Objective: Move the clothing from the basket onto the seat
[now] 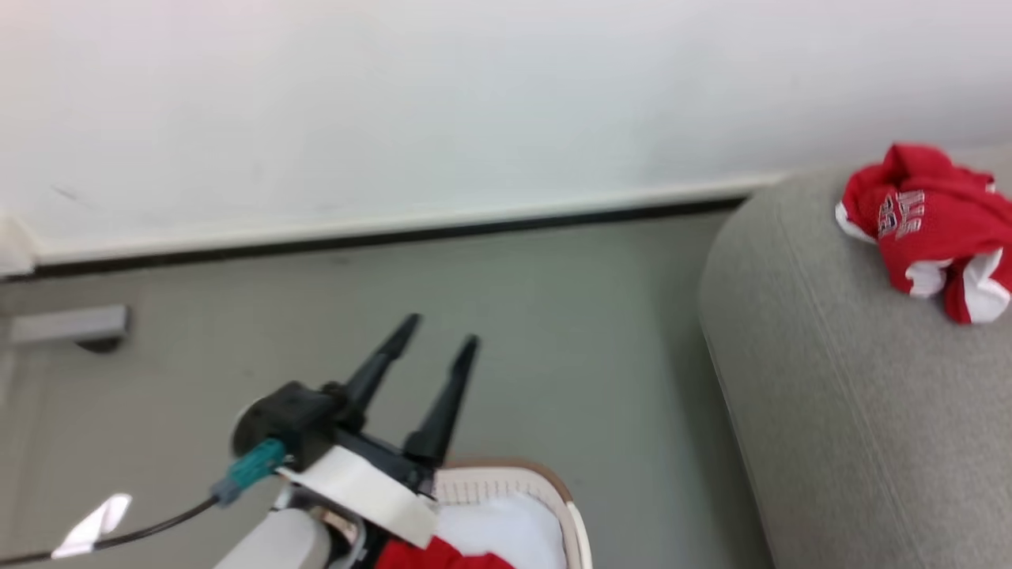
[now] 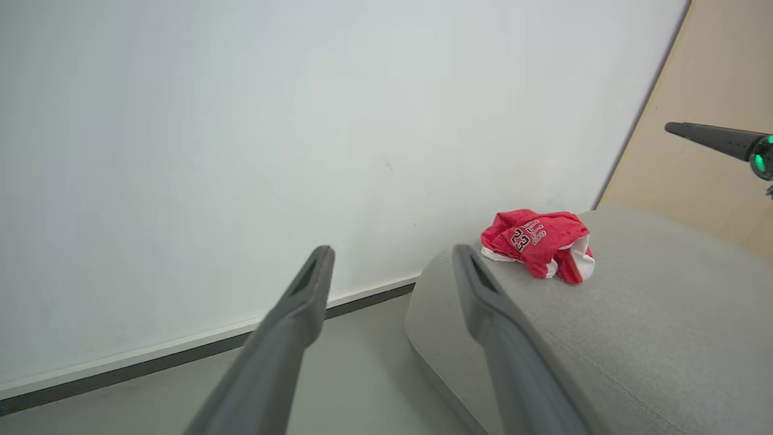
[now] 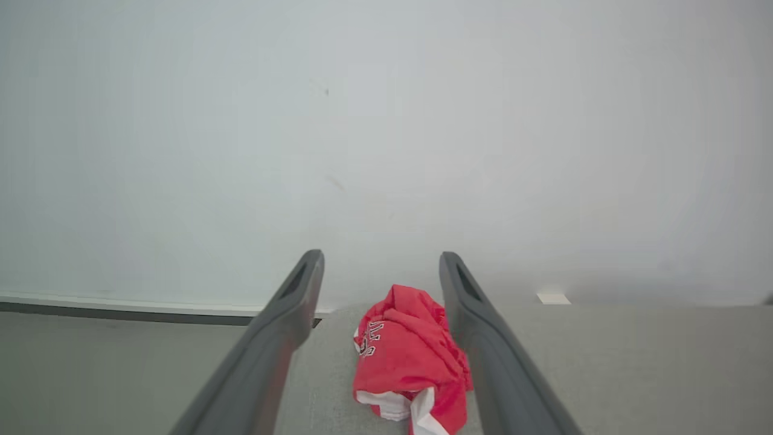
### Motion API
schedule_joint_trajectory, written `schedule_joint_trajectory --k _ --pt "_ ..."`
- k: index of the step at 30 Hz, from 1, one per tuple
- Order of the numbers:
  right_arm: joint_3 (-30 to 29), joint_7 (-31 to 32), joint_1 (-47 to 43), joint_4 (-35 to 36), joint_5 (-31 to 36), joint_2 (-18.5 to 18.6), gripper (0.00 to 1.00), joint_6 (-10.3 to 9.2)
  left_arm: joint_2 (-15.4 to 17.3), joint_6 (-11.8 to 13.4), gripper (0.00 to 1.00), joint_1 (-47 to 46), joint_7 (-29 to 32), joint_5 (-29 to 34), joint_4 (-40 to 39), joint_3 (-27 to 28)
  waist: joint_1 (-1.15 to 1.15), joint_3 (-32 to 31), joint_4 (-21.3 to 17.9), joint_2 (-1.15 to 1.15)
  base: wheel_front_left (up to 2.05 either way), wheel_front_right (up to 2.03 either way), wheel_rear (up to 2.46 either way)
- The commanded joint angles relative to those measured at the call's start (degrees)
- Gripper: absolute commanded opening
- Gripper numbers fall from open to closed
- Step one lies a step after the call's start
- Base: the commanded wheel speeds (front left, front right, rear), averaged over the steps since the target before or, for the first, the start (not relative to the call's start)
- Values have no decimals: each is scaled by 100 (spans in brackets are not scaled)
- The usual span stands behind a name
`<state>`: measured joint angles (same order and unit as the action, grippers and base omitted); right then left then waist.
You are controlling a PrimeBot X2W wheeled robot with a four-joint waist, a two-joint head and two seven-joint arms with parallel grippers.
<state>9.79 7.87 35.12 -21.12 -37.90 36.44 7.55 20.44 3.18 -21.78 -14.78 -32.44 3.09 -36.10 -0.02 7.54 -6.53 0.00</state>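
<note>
Big grey seat [image 1: 830, 395] takes the right side, and at its far end lies a crumpled red garment [image 1: 933, 221], number 23 showing and white trim poking out. Nearer and to the left, down on the floor, is the basket [image 1: 553, 482], with more red clothing [image 1: 443, 557] bunched at its near edge. The left gripper [image 1: 441, 329] hangs just over the basket's far rim, fingers spread, nothing in them. The right gripper [image 3: 380, 257] is spread wide too and empty, aimed at the piece on the seat. That cloth looks light, limp and a touch slick. I'd pinch a raised fold deep in the bunch, not the trim, or it may slide out and snag on the rim.
</note>
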Motion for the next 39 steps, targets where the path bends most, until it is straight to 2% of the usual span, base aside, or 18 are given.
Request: schedule_joint_trajectory --k 1,4,7,12,17,21,24,33,39 --pt "54 5 -202 188 -49 -65 100 -12 53 48 100 134 -40 -59 -8 67 2 -417 263 0 0 0 0" --pt "151 10 -527 819 -80 -213 100 -13 153 216 100 388 -35 -136 -24 323 2 -695 383 0 0 0 0" --pt "51 -89 -882 1270 11 -556 100 -12 265 384 100 631 -35 -176 -89 576 2 -858 495 0 0 0 0" --pt "-97 -477 -1594 1853 547 -1368 100 -12 346 700 100 1094 -36 -195 -277 1104 2 -925 594 0 0 0 0" --pt "-426 -1164 -2513 2052 1117 -2305 100 -12 184 787 100 1538 -36 -72 -374 1515 2 -920 755 0 0 0 0" --pt "-734 -1617 -3210 2020 1456 -2906 100 -12 -35 698 100 1817 -37 96 -319 1824 2 -885 885 0 0 0 0" --pt "-658 -1795 -3496 1948 1477 -3118 100 -13 -230 560 100 1984 -37 251 -235 2035 2 -847 938 0 0 0 0" --pt "-363 -2028 -3445 1468 1551 -3137 100 -13 -760 33 100 2111 -38 697 92 2521 2 -796 884 0 0 0 0" --pt "-285 -2098 -3338 1355 1582 -3147 100 -13 -922 -168 100 2070 -38 934 183 2724 2 -809 815 0 0 0 0"
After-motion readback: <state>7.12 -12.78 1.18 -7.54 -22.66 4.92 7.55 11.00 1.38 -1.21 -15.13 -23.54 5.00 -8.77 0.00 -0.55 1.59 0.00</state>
